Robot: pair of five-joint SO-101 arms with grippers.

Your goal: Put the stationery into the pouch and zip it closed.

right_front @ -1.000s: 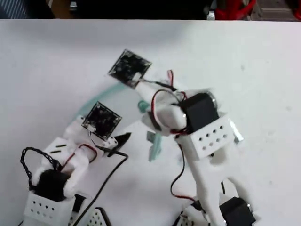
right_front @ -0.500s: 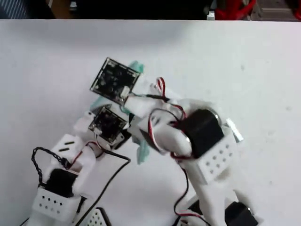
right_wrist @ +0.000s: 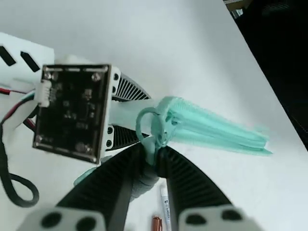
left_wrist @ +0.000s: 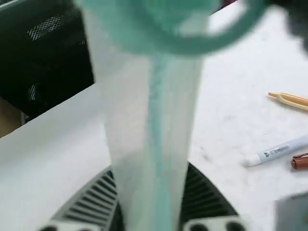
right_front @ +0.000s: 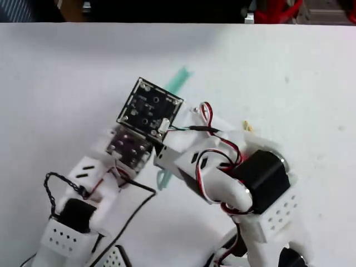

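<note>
A translucent pouch (left_wrist: 149,120) with a teal zipper stands lengthwise between the ribbed jaws of my left gripper (left_wrist: 149,204), which is shut on it. My right gripper (right_wrist: 153,155) is shut on the teal zipper pull (right_wrist: 147,126) at the pouch's end; the pleated teal pouch (right_wrist: 211,130) stretches away from it. From above, the pouch (right_front: 179,78) pokes out past both camera boards, and its other end (right_front: 162,179) shows below them. Loose on the table lie a tan pen (left_wrist: 291,98), a white-and-blue marker (left_wrist: 276,151) and a brown pen (left_wrist: 301,161).
The left arm (right_front: 83,183) comes in from the bottom left and the right arm (right_front: 233,178) from the bottom right, crossing close over the pouch. A tan pen tip (right_front: 246,127) peeks out beside the right arm. The table's far edge (right_front: 178,23) borders dark clutter.
Both arms have shifted, carrying the pouch. The right arm's camera board swung left, then back right. The pouch's far end now points up and to the right.
</note>
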